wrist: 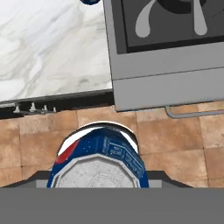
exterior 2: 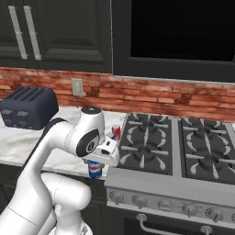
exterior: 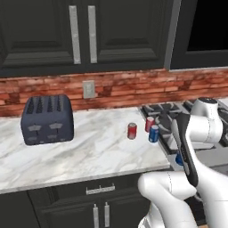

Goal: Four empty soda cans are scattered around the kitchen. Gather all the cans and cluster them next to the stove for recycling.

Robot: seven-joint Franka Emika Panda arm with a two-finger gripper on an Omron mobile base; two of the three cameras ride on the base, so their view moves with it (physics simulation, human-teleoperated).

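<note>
Marble counter, unreadable blue can.

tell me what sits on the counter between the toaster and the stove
In the left base view, three soda cans stand between toaster and stove: a red can alone on the marble, another red can and a blue can by the stove's edge.

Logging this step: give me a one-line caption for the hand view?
Gripper holding blue soda can above brown tiled floor, beside stainless-steel stove.
</note>
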